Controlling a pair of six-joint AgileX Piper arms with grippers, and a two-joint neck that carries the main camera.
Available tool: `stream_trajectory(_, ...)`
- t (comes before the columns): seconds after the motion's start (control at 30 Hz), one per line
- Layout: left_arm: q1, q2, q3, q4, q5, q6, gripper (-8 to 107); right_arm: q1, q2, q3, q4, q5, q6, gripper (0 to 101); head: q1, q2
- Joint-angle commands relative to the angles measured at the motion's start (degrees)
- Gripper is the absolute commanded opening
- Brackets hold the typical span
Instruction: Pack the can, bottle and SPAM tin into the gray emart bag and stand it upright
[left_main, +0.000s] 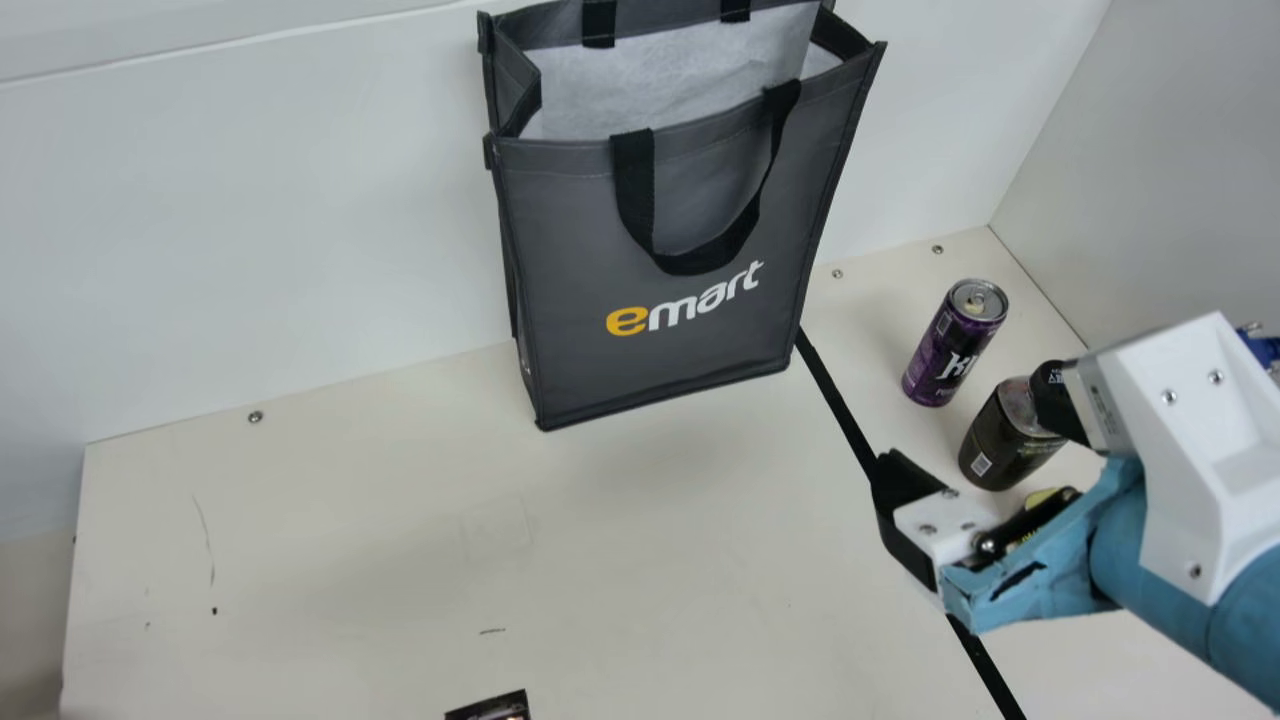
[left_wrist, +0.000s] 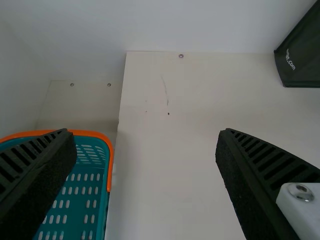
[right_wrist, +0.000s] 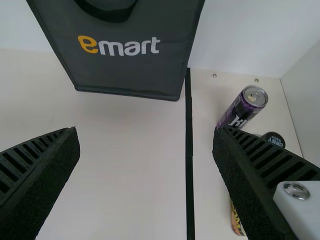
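Note:
In the main view my right gripper hangs over the table's right part, fingers apart. The same gripper stands open in the right wrist view, nothing between its pads. The gray emart bag stands upright against the back wall, its top open. Right of the bag is the purple can, upright. In front of the can stands the dark bottle, its black cap partly behind a finger. A yellow-labelled item, perhaps the tin, is mostly hidden by that finger. My left gripper is open and empty.
A teal basket with an orange rim stands beside the table on the left. Black tape runs along the tabletop right of the bag. A dark printed object pokes in at the near edge. White walls border the back and right.

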Motion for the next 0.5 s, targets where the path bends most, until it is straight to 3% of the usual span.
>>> stream_trajectory(0.0,0.0,0.0,0.0,0.0,0.0,0.0,90,0.1,0.8,-1.2,-0.1,-0.1,-0.6,95,-1.3,-0.1)
stream_trajectory(0.47,0.0,0.0,0.0,0.0,0.0,0.0,90,-0.9,9.1,-12.6,2.5,0.3,-8.8,95,-1.3,-0.1)
